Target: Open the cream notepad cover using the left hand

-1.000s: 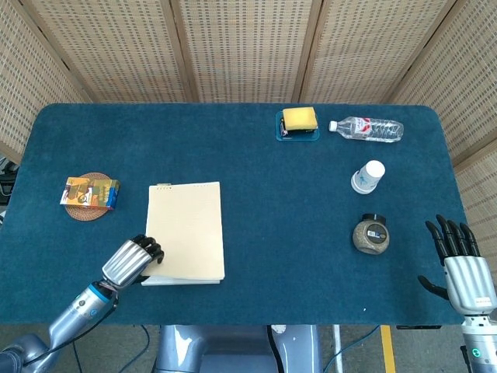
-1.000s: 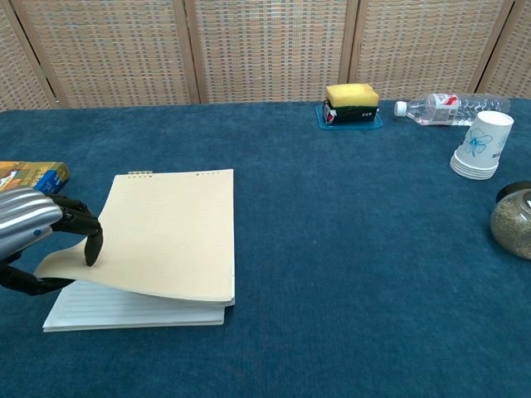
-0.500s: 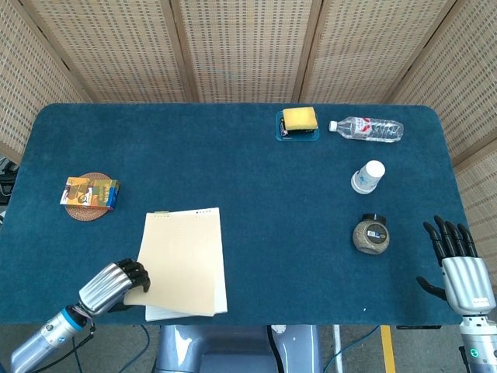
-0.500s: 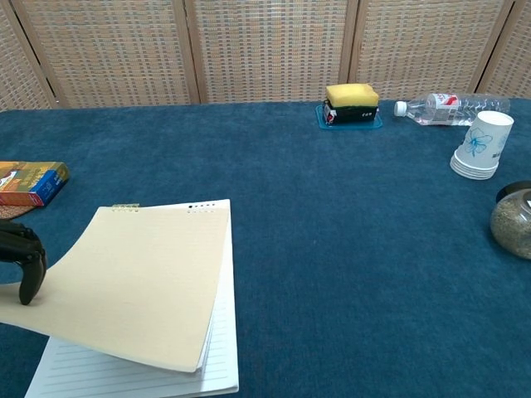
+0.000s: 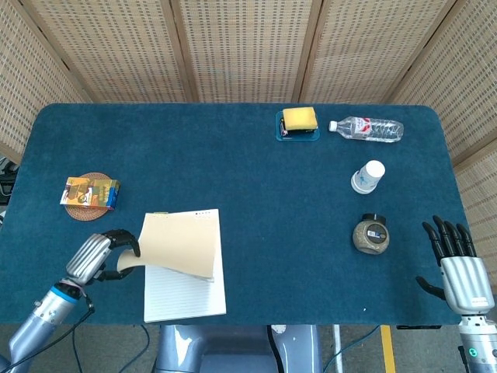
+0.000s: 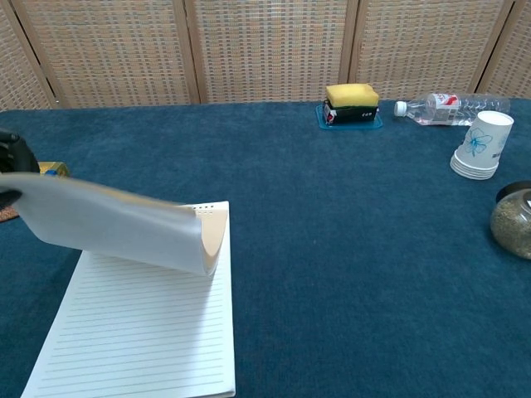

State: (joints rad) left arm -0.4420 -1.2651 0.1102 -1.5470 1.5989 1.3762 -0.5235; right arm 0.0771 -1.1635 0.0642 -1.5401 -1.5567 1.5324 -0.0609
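Observation:
The cream notepad [image 5: 186,284] lies near the table's front left edge. Its cover [image 5: 180,244] is lifted and bowed, and lined white pages [image 6: 141,332] show beneath it. My left hand [image 5: 97,256] pinches the cover's left corner and holds it up off the pages. In the chest view only dark fingertips [image 6: 15,154] show at the left border, above the raised cover [image 6: 116,225]. My right hand [image 5: 460,264] rests at the front right edge, fingers spread, holding nothing.
An orange box [image 5: 92,193] on a round coaster sits left of the notepad. A jar [image 5: 371,235], a paper cup [image 5: 368,176], a water bottle [image 5: 366,128] and a yellow sponge in a blue tray [image 5: 300,121] stand at the right and back.
My left hand has lifted the cover's corner higher and further back, so the cover now curls up and the lined page lies exposed. The right hand has not moved.

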